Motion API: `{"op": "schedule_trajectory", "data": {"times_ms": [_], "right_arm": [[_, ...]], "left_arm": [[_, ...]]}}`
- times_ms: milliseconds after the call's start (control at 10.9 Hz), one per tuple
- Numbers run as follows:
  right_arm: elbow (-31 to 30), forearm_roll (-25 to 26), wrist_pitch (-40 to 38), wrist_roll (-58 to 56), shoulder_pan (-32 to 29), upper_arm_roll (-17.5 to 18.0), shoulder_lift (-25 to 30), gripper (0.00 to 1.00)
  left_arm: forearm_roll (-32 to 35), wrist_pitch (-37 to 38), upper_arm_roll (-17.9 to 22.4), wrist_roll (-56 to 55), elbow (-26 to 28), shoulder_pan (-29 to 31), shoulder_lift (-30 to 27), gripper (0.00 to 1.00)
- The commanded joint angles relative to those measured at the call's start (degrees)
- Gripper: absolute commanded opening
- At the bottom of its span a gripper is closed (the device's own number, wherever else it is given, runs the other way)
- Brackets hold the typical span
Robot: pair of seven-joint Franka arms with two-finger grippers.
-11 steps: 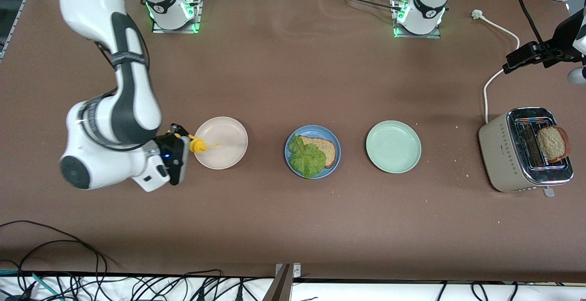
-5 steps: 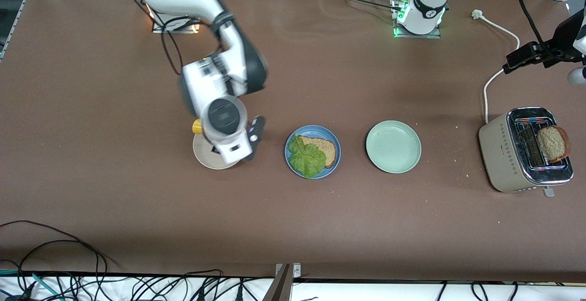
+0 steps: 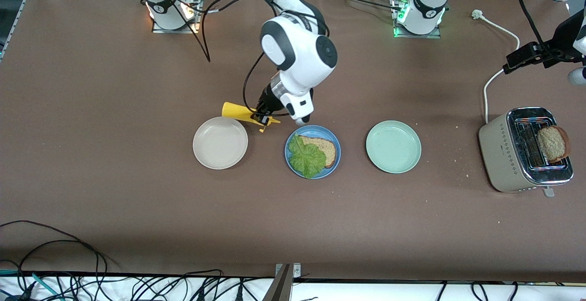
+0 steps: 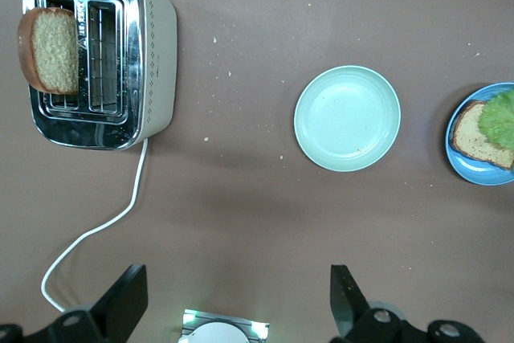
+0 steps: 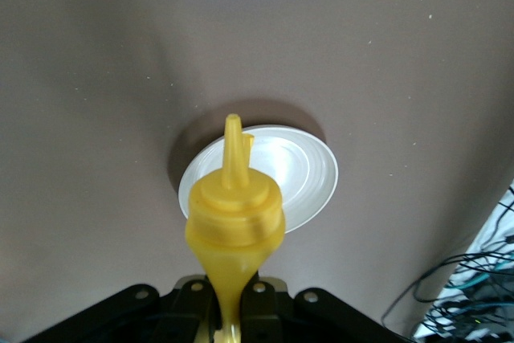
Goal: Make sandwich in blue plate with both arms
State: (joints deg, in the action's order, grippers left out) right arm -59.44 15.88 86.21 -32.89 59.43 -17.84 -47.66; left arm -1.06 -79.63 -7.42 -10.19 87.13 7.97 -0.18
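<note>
**On the brown table: three plates in a row, with a yellow bottle held aloft**

On the table [image 3: 137,85] three plates lie in a row. The blue plate [image 3: 333,140] sits in the middle, carrying one slice of brown bread [image 3: 326,149] with a crinkly lettuce leaf [image 3: 306,156] lying on it and covering the half toward the right arm's end. The beige-white plate [image 3: 220,142] lies beside it toward the right arm's end; the pale green plate [image 3: 393,146] lies beside it toward the left arm's end. Both are apart from the blue plate.

The right hand [image 3: 263,116] is clamped on a yellow squeeze bottle [image 3: 240,112], which is tipped on its side in the air over the table, between the beige-white plate and the blue plate. In the right wrist view the bottle [image 5: 234,222] points its nozzle toward the blue plate.

The left hand [image 4: 233,299] waits high over the table at its own end, fingers [image 4: 128,299] spread wide and holding nothing.

A toaster [image 3: 522,152] stands at the left arm's end of the table, well apart from the plates. A second bread slice [image 3: 553,143] stands upright in one slot. Its white cable [image 3: 496,74] runs across the table.
</note>
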Motion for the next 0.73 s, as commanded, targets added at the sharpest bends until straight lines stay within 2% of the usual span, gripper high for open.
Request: {"op": "schedule_trajectory", "data": {"times_ms": [0, 459, 551, 643], "right_arm": [[0.7, 3.5, -0.3, 0.2, 0.9, -0.5, -2.4, 0.0], [0.8, 3.0, 0.4, -0.7, 0.8, -0.4, -2.6, 0.0], [0.8, 1.1, 0.5, -0.9, -0.3, -0.5, -2.3, 0.0], [0.9, -2.9, 0.5, -2.2, -2.5, -0.5, -1.4, 0.0]], "left_arm": [[-0.7, 0.3, -0.1, 0.3, -1.3, 0.4, 0.4, 1.0], [-0.6, 0.3, -0.1, 0.3, -1.3, 0.4, 0.4, 1.0], [-0.4, -0.2, -0.1, 0.3, -1.4, 0.4, 0.4, 1.0], [-0.5, -0.5, -0.1, 0.3, -1.3, 0.4, 0.4, 1.0]]}}
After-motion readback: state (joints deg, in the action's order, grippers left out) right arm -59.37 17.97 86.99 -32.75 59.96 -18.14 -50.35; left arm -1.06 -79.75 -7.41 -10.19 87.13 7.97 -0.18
